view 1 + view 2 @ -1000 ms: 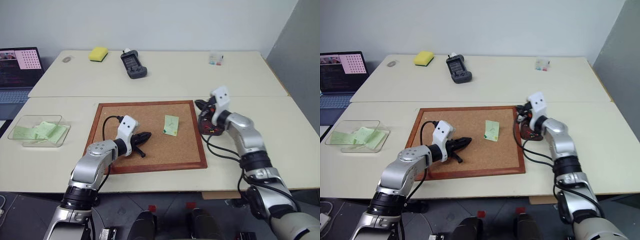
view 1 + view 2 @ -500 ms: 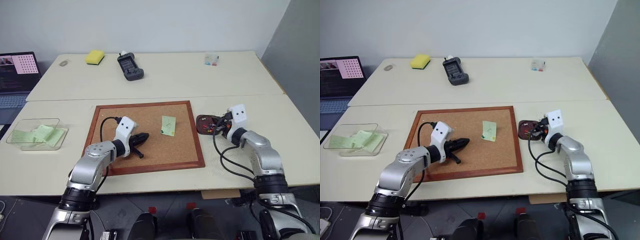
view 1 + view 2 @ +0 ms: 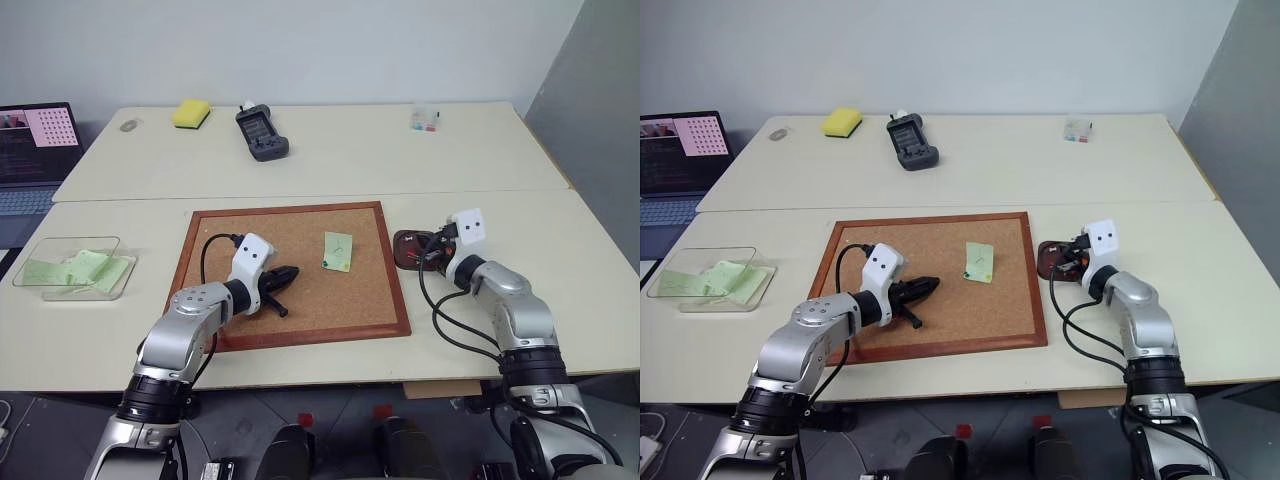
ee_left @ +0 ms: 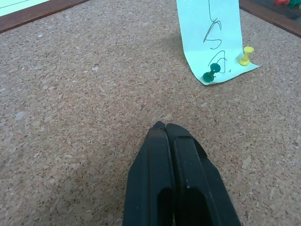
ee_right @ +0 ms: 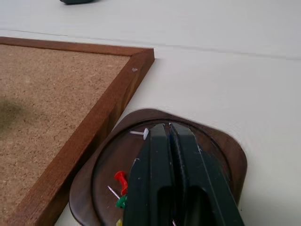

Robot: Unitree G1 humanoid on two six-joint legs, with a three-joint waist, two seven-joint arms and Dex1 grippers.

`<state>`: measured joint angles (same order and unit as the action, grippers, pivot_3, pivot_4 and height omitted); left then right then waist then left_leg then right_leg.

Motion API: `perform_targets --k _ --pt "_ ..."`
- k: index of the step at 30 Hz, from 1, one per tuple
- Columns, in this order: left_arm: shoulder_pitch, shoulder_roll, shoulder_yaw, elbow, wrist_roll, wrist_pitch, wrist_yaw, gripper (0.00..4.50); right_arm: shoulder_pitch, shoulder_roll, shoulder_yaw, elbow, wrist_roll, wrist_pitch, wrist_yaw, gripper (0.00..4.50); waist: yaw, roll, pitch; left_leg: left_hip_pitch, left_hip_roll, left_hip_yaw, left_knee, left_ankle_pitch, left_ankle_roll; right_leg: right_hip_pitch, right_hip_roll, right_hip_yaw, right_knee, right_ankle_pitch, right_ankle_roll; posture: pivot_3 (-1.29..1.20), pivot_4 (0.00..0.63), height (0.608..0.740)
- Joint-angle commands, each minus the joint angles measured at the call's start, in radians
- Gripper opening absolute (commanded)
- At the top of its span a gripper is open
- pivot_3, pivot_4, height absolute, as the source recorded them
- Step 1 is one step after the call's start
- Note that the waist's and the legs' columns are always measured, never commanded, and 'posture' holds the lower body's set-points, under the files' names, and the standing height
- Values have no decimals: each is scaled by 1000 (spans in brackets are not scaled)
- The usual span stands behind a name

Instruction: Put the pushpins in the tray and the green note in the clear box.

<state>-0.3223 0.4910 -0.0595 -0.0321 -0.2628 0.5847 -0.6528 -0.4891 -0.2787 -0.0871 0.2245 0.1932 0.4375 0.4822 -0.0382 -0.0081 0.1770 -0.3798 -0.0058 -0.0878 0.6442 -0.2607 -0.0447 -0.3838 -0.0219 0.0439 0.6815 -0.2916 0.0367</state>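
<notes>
Your left gripper (image 4: 165,129) sat low over the corkboard (image 3: 300,310) with its fingers pressed together and nothing between them; the note (image 4: 210,35) lay straight ahead of those tips, a little toward the robot's right, toward the right side of the board. In the left wrist view the slip ran lengthwise away from the gripper, its near edge pinned by a green pin (image 4: 211,73) and a yellow pin (image 4: 245,55) at its two near corners; both pins stood between the gripper and the rest of the paper.

Your right gripper (image 5: 163,129) was also closed and empty, poised above the tray (image 5: 235,155), which sat just beside the board's right frame; a red pin (image 5: 120,179) and a few others already lay in the dish.

The box (image 3: 25,262) rested well apart on the table to the robot's left, with green slips inside it.

You could judge the left arm the nearer one to the note, and the one on the box's side; the right was nearer the tray. The note could not be lifted free until those two pins were out, so the approach probably had to come at the pinned near edge first.
</notes>
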Motion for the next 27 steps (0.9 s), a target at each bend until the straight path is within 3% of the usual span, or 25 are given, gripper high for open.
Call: perform_targets --k 1,10,20,27 --pt "26 8 -31 32 26 29 -2 0 -7 -1 -1 5 23 1 15 461 0 0 0 0 0 0 0 0 0 0 0 0 0 0 0 0 150 740" --pt "21 6 -37 38 27 22 -2 0 13 -30 24 -33 17 -41 41 2277 1 0 0 0 0 0 0 0 0 0 0 0 0 0 0 0 150 740" --pt "11 5 -49 49 31 10 -8 0 -17 -84 37 -129 72 -90 173 4336 3 0 0 0 0 0 0 0 0 0 0 0 0 0 0 0 150 740" --pt "6 4 -46 59 33 5 -9 0 -61 -124 130 -180 121 -92 390 4461 5 0 0 0 0 0 0 0 0 0 0 -1 0 0 0 0 150 740"
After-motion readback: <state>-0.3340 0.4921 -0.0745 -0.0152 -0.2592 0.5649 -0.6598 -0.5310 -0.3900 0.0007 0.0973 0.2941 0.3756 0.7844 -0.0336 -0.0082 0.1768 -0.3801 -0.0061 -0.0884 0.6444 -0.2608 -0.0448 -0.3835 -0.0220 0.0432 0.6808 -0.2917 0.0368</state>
